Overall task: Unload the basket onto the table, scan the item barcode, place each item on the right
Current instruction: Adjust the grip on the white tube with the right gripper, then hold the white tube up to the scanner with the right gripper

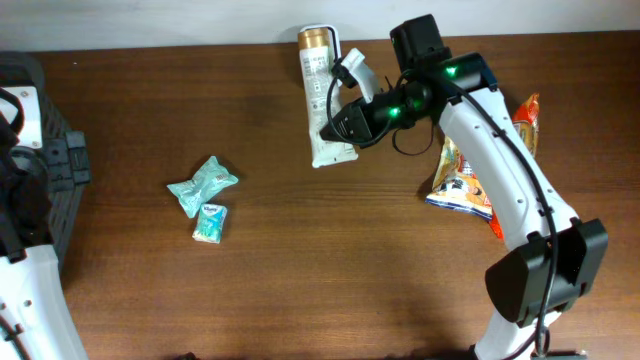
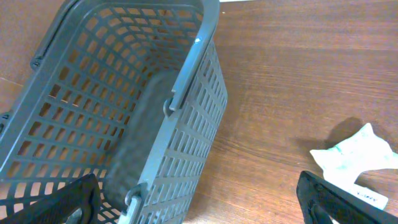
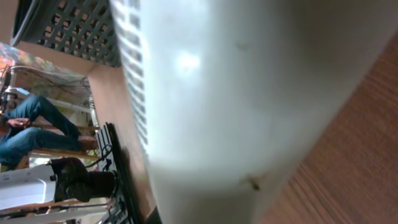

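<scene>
Your right tool [image 1: 338, 126] has the tube [image 1: 320, 80] clamped by its near end; it lies near-to-far. Your left tool [image 2: 199, 206] gapes apart, far left.

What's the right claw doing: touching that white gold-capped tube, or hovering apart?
Touching. In the overhead view the right gripper is shut on the white tube near its flat end; the right wrist view is filled by the tube's surface.
</scene>
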Motion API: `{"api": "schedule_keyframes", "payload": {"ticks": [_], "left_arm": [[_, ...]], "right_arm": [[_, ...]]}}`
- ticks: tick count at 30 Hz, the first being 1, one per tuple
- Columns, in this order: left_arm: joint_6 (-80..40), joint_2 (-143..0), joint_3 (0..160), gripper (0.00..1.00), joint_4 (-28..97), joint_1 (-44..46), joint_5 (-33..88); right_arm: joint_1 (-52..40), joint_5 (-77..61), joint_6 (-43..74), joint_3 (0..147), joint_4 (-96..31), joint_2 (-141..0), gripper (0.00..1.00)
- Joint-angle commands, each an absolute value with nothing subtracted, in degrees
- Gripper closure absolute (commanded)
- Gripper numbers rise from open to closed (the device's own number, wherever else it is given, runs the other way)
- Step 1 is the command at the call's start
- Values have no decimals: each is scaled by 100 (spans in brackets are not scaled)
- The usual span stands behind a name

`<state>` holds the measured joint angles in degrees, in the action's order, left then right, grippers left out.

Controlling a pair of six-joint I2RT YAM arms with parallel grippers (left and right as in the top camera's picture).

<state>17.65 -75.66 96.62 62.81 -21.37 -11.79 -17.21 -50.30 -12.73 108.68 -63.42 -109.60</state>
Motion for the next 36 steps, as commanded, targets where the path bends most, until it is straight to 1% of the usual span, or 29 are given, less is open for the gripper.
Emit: {"api": "schedule_keyframes", "payload": {"ticks": [1, 4, 5, 6, 8, 9, 12, 14, 17, 18, 23, 31, 33, 36], "left_arm": [[1831, -7564, 9684, 1, 6270, -2154, -1135], [1831, -7564, 9684, 1, 6267, -2154, -1135], [1831, -7564, 9684, 1, 6267, -2154, -1135], [1831, -7564, 9684, 1, 6270, -2154, -1135], [1831, -7564, 9684, 1, 6270, -2154, -1135], [1831, -7564, 9684, 1, 6270, -2154, -1135], [1831, -7564, 9684, 1, 6270, -2154, -1138], [1831, -7564, 9684, 1, 6267, -2154, -1135], [1831, -7564, 9684, 1, 6270, -2154, -1135], [1831, -7564, 9684, 1, 6270, -2154, -1138], [1831, -7564, 9684, 1, 6270, -2154, -1135], [1831, -7564, 9684, 1, 6267, -2154, -1138], [1831, -7564, 9684, 1, 6267, -2154, -1138], [1831, -7564, 9684, 1, 6267, -2154, -1135]], "right_arm": [[-1684, -5341, -1479, 10975, -6208, -10374, 96], [-1686, -5179, -1472, 10973, -5863, -10267, 96], [-1721, -4471, -1350, 10973, -5655, -10294, 96], [-1848, -2829, -982, 10973, -5227, -10396, 96], [-2069, -781, -982, 10973, -4364, -10728, 96], [-2137, 373, -1022, 10973, -3597, -11034, 96], [-2137, 1540, -1776, 10973, -1605, -12154, 96], [-2139, 2029, -2477, 10973, -624, -12982, 96], [-2237, 2941, -3601, 10973, -97, -13734, 96], [-2290, 3074, -3874, 10973, -104, -13837, 96], [-2329, 3527, -3922, 10973, -102, -13913, 96], [-2552, 3527, -3870, 10973, 27, -13727, 96], [-2589, 3175, -3614, 10973, -375, -13393, 96], [-2558, 1846, -2305, 10973, -1903, -12516, 96]]}}
